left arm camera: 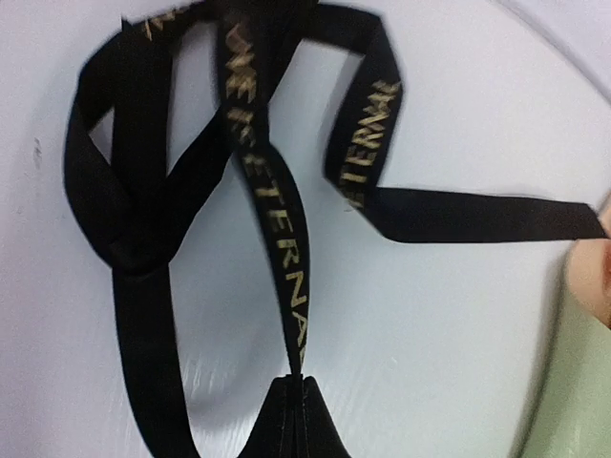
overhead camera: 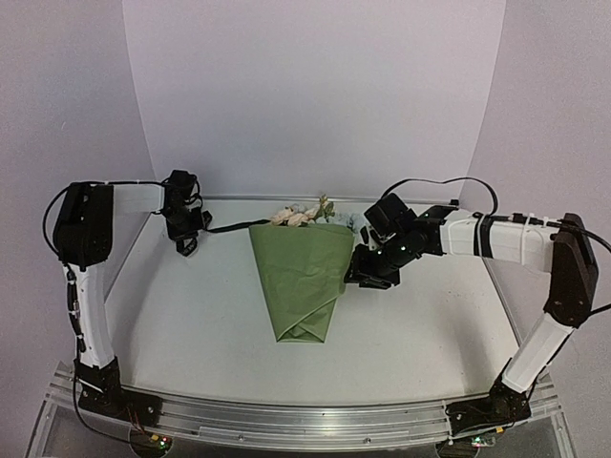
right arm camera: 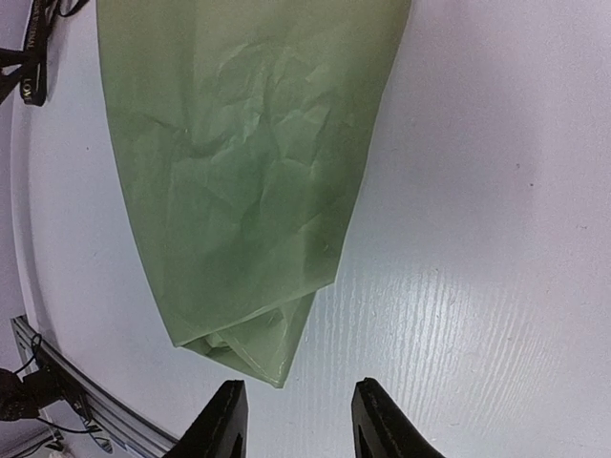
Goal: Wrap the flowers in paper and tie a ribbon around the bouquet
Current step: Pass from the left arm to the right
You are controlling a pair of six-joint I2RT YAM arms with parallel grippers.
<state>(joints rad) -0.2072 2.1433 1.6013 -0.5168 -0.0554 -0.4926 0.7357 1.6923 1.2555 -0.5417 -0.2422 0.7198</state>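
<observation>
Bouquet (overhead camera: 301,281) is lying wrapped on table (overhead camera: 191,353); ribbon-tying step is beginning.
Right gripper (right arm camera: 291,420) is hovering part-open, empty, just beside paper (right arm camera: 248,172); farther back, left gripper (left arm camera: 298,425) is pinching ribbon (left arm camera: 277,239) tight. Next: looping it around bouquet.

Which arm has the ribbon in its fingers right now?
The left arm's fingers are shut on the ribbon; the right arm's fingers stand open and empty beside the bouquet.

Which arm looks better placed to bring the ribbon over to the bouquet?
Left. Its hand is shut on the ribbon; the right hand is open and empty beside the bouquet.
</observation>
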